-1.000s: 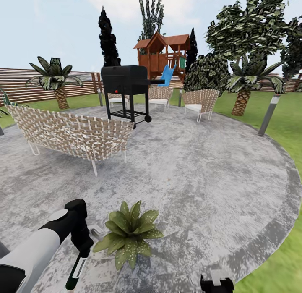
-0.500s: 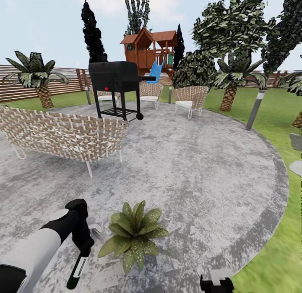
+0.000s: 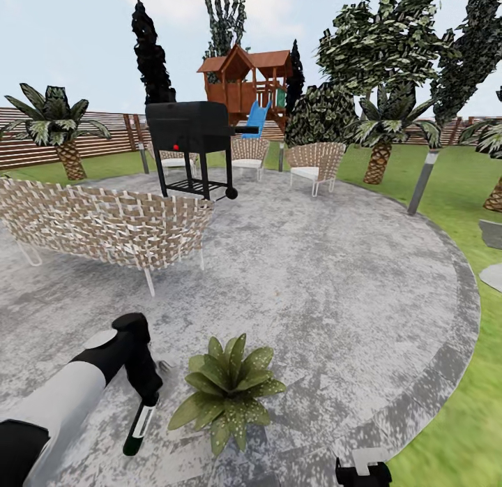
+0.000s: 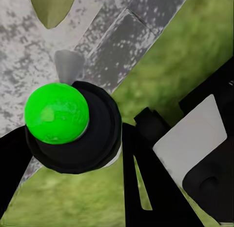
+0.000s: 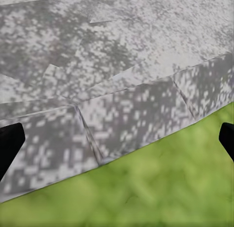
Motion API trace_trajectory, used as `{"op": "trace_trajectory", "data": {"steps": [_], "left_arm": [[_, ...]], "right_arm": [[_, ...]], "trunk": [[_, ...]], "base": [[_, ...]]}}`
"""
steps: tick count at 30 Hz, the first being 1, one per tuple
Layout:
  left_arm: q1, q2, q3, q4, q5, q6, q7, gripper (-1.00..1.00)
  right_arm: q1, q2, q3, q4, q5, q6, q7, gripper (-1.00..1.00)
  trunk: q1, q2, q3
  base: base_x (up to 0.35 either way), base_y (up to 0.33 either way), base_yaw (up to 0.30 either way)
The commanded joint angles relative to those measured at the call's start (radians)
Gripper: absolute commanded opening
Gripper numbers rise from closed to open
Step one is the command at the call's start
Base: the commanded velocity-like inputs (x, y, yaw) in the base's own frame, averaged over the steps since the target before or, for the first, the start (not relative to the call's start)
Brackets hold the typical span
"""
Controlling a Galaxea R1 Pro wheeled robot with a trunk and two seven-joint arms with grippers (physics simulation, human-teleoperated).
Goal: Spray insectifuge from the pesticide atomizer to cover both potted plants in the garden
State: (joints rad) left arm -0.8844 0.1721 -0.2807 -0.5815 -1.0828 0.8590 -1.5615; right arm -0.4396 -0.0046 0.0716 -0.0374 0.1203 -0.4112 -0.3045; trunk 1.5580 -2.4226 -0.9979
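Left tool [image 3: 143, 403] points down, clamped; right tool [image 5: 117, 139] spread wide.

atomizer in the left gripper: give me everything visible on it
The pesticide atomizer is a slim dark bottle with a pale label panel and a greenish lower end. It hangs tilted from the left gripper, beside the potted plant, above the grey paving. In the left wrist view its end is a bright green glossy ball in a black collar, flanked by the dark fingers. No spray visible.
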Motion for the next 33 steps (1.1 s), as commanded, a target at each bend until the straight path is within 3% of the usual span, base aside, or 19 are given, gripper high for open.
{"op": "trace_trajectory", "data": {"steps": [1,4,6,8,14,17,19,25,33], "left_arm": [[-0.001,0.003,-0.004,0.002,-0.005,0.009,-0.009,-1.0],[0.005,0.011,-0.005,0.008,-0.006,-0.001,-0.009,-1.0],[0.008,0.028,-0.004,0.012,-0.007,-0.099,-0.009,-1.0],[0.003,0.032,-0.002,0.012,-0.006,-0.126,-0.009,-1.0],[-0.007,0.021,-0.004,0.011,-0.01,-0.13,-0.009,-1.0],[-0.002,0.02,-0.003,0.011,-0.06,-0.128,-0.009,-1.0],[-0.001,0.02,-0.003,0.011,-0.072,-0.127,-0.009,-1.0],[-0.001,0.017,-0.002,0.008,-0.077,-0.126,-0.009,-1.0],[0.001,0.017,-0.002,0.002,-0.079,-0.127,-0.009,-1.0]], "right_arm": [[-0.001,0.0,0.007,0.001,0.009,0.002,-0.01,1.0],[-0.001,0.001,0.006,-0.001,0.007,0.003,-0.011,1.0],[-0.001,0.001,0.005,-0.003,0.006,0.003,-0.011,1.0],[-0.001,0.001,0.005,-0.003,0.005,0.003,-0.01,1.0],[-0.001,0.001,0.005,-0.003,0.005,0.003,-0.011,1.0],[-0.001,0.001,0.005,-0.003,0.005,0.003,-0.011,1.0],[-0.001,0.001,0.005,-0.003,0.005,0.003,-0.01,1.0],[-0.001,0.001,0.005,-0.003,0.005,0.003,-0.01,1.0],[-0.001,0.001,0.004,-0.003,0.005,0.003,-0.012,1.0]], "trunk": [[0.0,0.0,-0.001],[0.0,0.0,-0.001],[0.0,0.0,-0.001],[0.0,0.0,-0.001],[0.0,0.0,-0.001],[0.0,0.0,-0.001],[0.0,0.0,0.0],[0.0,0.0,0.002],[0.0,0.0,0.004]], "base": [[0.0,0.0,0.0],[0.0,0.0,0.0],[0.0,0.0,-0.015],[0.0,0.0,-0.2],[0.0,0.1,-0.105],[0.0,0.289,-0.106],[-0.056,0.298,-0.23],[-0.083,0.291,-0.255],[0.193,0.149,-0.165]]}}
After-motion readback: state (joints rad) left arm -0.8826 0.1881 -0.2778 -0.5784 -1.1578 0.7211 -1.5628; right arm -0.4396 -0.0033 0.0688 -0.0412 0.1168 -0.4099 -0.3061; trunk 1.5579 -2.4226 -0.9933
